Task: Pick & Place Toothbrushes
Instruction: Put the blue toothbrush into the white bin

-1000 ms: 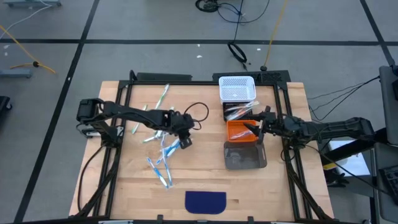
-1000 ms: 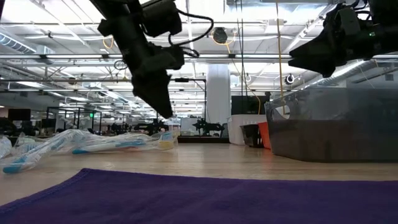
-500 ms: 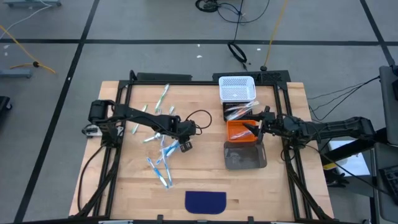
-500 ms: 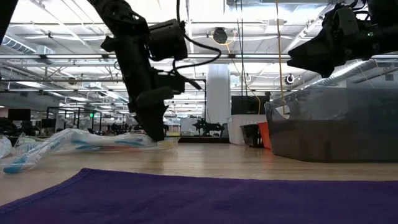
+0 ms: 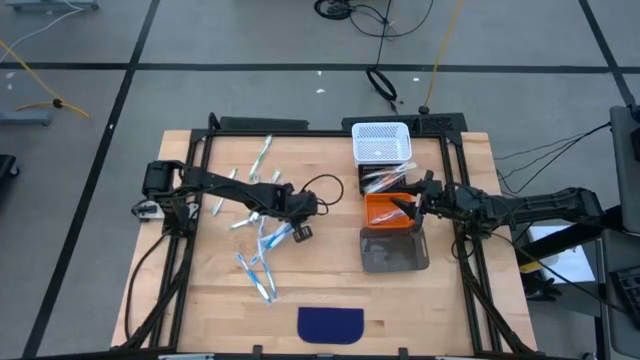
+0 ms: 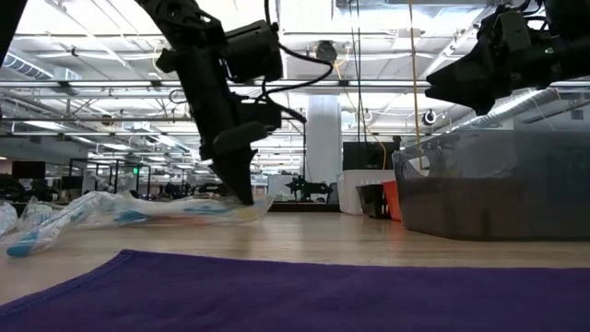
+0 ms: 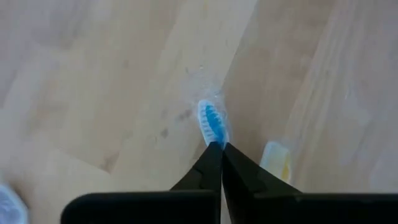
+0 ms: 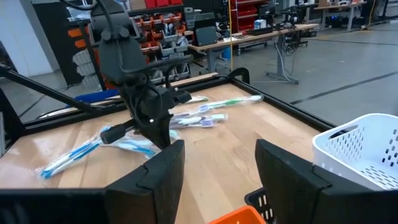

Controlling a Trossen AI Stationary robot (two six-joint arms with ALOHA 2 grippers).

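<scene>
Change: the left gripper has gone from fingers apart above the pile to fingers pressed together at table level, its tip now down among the wrapped toothbrushes.
Meaning: judged from this, the grasp step has just been made; the lift and the carry to the bins are not yet done.
Held item: a blue-bristled toothbrush in clear wrap sits right at the closed fingertips in the left wrist view; the fingers look pinched on its neck, though the contact itself is hidden by them.
Left arm pose: stretched from the table's left edge toward the orange bin, wrist bent steeply down, fingers pointing at the wood; in the low view the gripper touches the wrapper heap.
Right arm pose: the right gripper hangs over the orange bin, fingers wide apart and holding nothing, facing the left arm.
Toothbrush places: 1 cluster lies on the wood well to the left of the orange bin, under and just in front of the left gripper; 2 or 3 more lie farther back, still left of the orange bin; some wrapped ones show in the dark bin just behind the orange bin.
Other bins: a white basket behind that, a grey bin in front of the orange bin.
</scene>
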